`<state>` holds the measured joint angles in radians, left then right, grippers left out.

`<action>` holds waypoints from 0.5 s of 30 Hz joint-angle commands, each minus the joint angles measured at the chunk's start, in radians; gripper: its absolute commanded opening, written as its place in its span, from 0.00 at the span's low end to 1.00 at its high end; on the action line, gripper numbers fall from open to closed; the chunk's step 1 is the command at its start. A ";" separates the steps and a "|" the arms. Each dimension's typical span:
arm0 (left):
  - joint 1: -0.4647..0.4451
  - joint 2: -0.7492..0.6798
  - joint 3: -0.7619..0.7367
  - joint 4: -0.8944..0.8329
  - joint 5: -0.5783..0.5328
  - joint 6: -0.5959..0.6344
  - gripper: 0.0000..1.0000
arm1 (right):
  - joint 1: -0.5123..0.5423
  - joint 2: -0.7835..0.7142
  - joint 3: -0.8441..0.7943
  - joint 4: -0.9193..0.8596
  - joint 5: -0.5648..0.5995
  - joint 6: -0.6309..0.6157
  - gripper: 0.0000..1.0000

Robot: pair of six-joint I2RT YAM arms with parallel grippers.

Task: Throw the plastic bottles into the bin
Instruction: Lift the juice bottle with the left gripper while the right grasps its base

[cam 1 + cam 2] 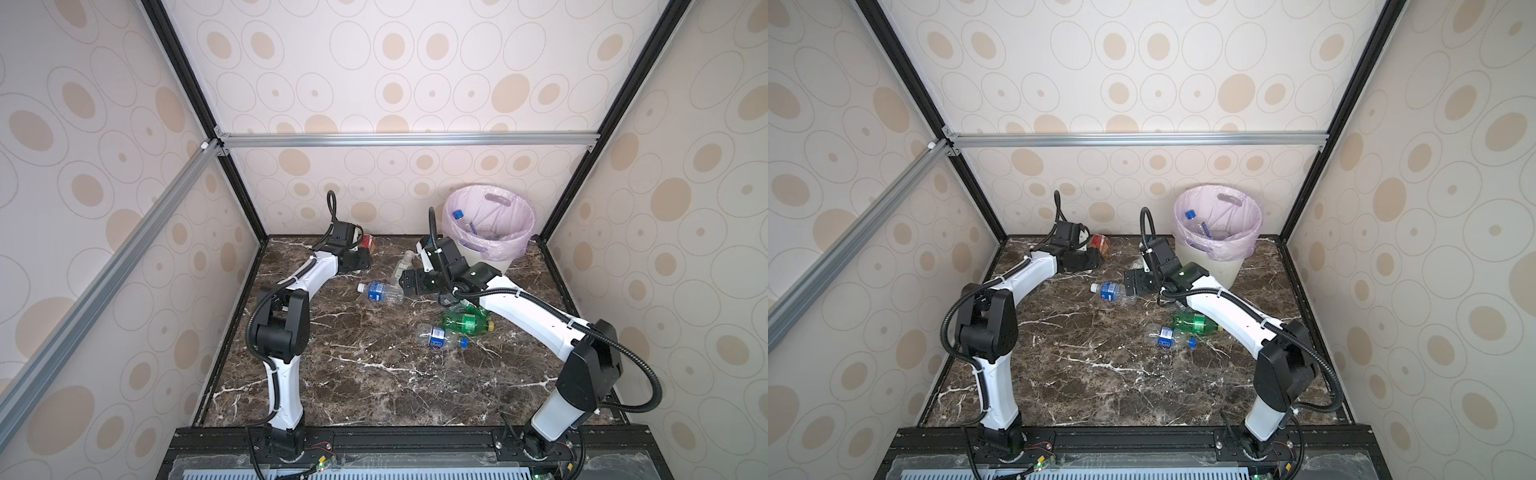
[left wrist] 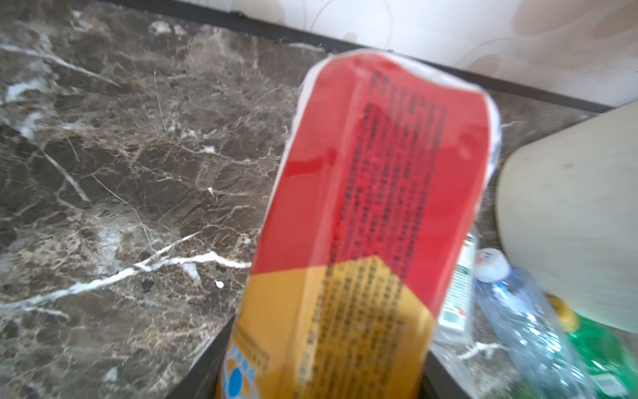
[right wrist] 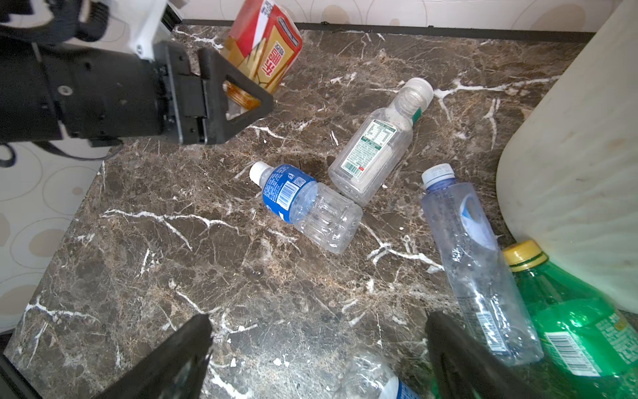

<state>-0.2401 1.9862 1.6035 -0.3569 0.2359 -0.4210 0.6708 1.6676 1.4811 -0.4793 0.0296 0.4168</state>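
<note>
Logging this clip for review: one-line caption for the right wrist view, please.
Open right gripper hovers over loose plastic bottles beside the bin; left gripper grips a red-and-yellow carton.

— What's the surface down there?
— Dark brown marble tabletop (image 1: pixel 374 374), shot through with white veins, a few pale specks on it.
— And the walls?
— Cream wallpaper (image 1: pixel 415 62) on all three sides, tan ovals inside thin rings.
— Any framing?
— A silver crossbar (image 1: pixel 407 139) runs level across the back wall. A second silver bar (image 1: pixel 104 282) slants down the left wall from the same corner. Black posts (image 1: pixel 183 70) climb from the two back corners of the table.
— The near edge?
— A black rail (image 1: pixel 415 436) along the front, with a pale slotted grille (image 1: pixel 357 473) just below it.
</note>
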 commanded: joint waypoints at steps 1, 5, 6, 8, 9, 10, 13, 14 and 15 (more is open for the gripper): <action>0.003 -0.090 -0.074 0.084 0.064 -0.030 0.58 | -0.005 -0.051 0.016 -0.021 0.016 0.050 1.00; -0.005 -0.195 -0.189 0.162 0.116 -0.057 0.58 | -0.012 -0.066 0.039 -0.043 0.027 0.086 1.00; -0.009 -0.219 -0.214 0.179 0.126 -0.063 0.58 | -0.015 -0.072 0.041 -0.045 0.028 0.099 1.00; -0.018 -0.263 -0.261 0.209 0.131 -0.079 0.58 | -0.020 -0.084 0.041 -0.042 0.025 0.126 1.00; -0.025 -0.287 -0.289 0.229 0.138 -0.091 0.58 | -0.022 -0.090 0.040 -0.037 0.022 0.140 1.00; -0.033 -0.308 -0.310 0.247 0.143 -0.099 0.58 | -0.024 -0.096 0.039 -0.031 0.018 0.151 1.00; -0.068 -0.357 -0.369 0.294 0.153 -0.116 0.59 | -0.024 -0.112 0.030 -0.006 0.012 0.187 1.00; -0.083 -0.371 -0.386 0.312 0.161 -0.122 0.59 | -0.024 -0.117 0.025 0.006 0.012 0.201 1.00; -0.102 -0.380 -0.399 0.323 0.166 -0.128 0.59 | -0.025 -0.122 0.022 0.019 0.009 0.213 1.00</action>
<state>-0.2989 1.6463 1.2263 -0.1223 0.3637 -0.5137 0.6491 1.5799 1.4902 -0.4889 0.0395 0.5648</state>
